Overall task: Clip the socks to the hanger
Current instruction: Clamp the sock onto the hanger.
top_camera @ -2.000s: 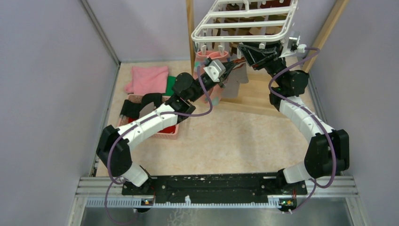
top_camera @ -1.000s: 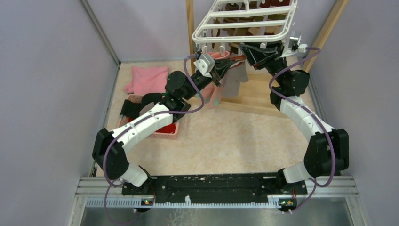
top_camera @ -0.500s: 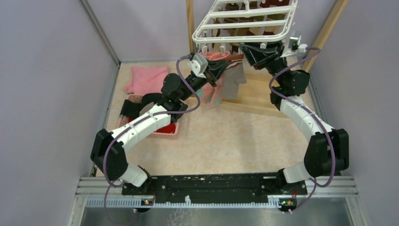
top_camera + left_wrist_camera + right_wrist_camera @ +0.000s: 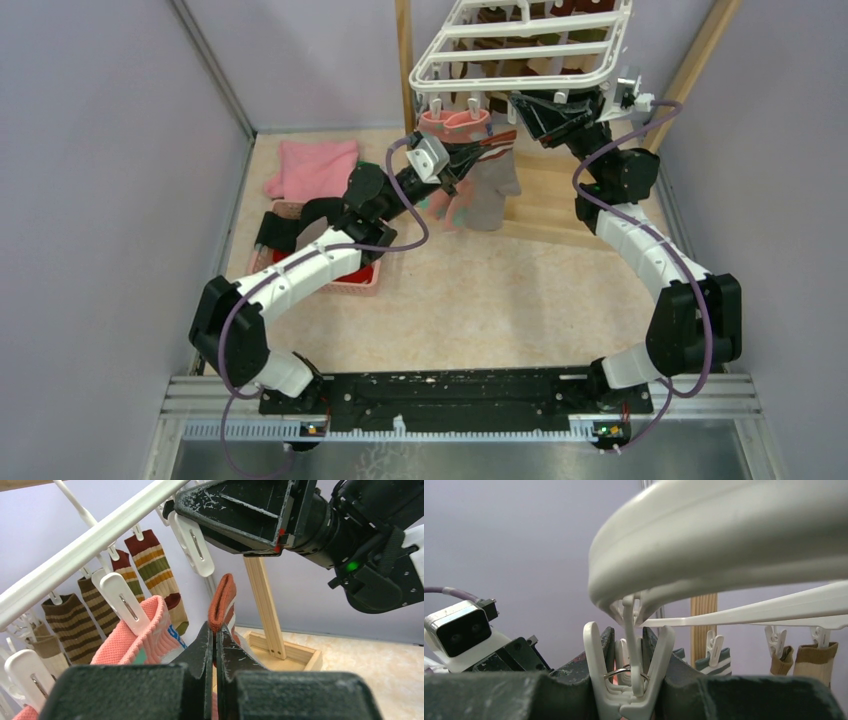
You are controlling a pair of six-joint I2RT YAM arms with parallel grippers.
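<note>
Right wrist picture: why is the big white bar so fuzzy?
Right wrist view: the hanger rim fills the top, close to the lens and out of focus; the clip below looks sharper. Left wrist view: the striped socks behind are crisp.

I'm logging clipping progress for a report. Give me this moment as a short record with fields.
left gripper: shut on the cuff of the grey sock, raised under the hanger
right gripper: shut on a clip, pressing both its sides
sock to clip: cuff close beside the clip, not yet in it
already hung: pink sock, striped socks
</note>
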